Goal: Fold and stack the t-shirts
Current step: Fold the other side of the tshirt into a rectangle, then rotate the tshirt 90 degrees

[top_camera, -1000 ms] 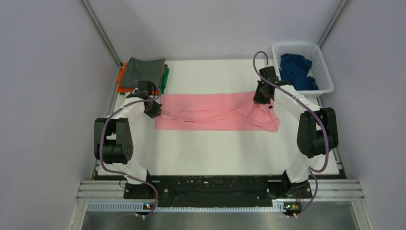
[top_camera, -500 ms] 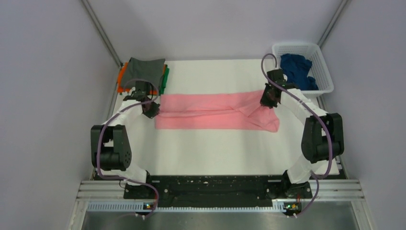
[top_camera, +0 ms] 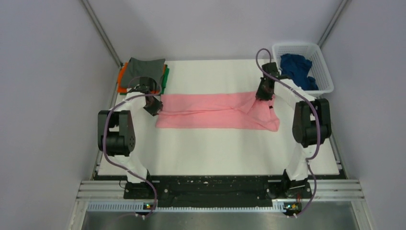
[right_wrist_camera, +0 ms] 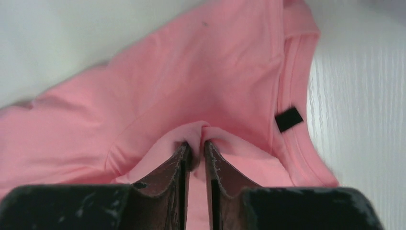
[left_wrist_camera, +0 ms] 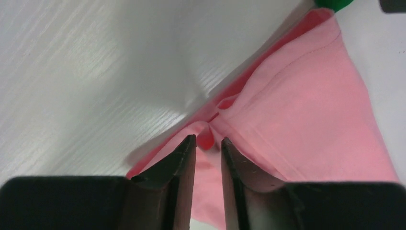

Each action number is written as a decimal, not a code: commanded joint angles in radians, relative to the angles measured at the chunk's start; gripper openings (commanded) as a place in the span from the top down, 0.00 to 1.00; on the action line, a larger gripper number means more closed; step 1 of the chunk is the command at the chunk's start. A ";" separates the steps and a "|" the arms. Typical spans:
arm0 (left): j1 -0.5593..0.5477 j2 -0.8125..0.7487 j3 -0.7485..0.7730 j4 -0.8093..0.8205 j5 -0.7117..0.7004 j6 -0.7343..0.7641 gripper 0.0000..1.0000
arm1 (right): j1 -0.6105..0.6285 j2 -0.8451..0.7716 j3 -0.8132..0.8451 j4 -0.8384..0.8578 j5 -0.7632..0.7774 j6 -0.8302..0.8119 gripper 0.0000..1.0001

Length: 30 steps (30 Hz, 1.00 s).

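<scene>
The light pink t-shirt [top_camera: 215, 111] lies as a long folded band across the middle of the table. My left gripper [top_camera: 154, 108] is opening to let go of a pinch of its left end; the left wrist view shows the gripper [left_wrist_camera: 208, 141] releasing the pink cloth [left_wrist_camera: 306, 110]. My right gripper [top_camera: 264, 95] is opening to let go of a fold near the collar at the right end; the right wrist view shows the gripper [right_wrist_camera: 196, 146] releasing the pink cloth [right_wrist_camera: 191, 72]. The grey t-shirt [top_camera: 143, 72] tops a stack over the orange [top_camera: 122, 76] and green [top_camera: 164, 79] ones. The navy t-shirt [top_camera: 294, 69] lies crumpled in the basket.
The white lattice basket [top_camera: 311, 48] stands at the back right corner. The folded stack sits at the back left corner, just behind my left gripper. A black label [right_wrist_camera: 288, 119] marks the pink collar. Grey walls close in on both sides.
My right gripper has shifted slightly right and then toward the back with the pink cloth. The upper layer of the shirt lies flatter and tauter. My left gripper has barely moved.
</scene>
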 commanded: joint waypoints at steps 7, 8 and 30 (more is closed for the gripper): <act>0.007 -0.088 0.121 -0.079 0.016 0.074 0.01 | -0.015 0.021 0.135 0.036 -0.020 -0.003 0.02; 0.006 -0.110 0.106 -0.075 0.034 0.081 0.01 | -0.016 -0.021 0.081 0.067 -0.056 -0.007 0.01; -0.050 -0.372 -0.119 -0.046 0.164 0.189 0.01 | 0.120 0.122 0.045 0.375 -0.276 0.086 0.02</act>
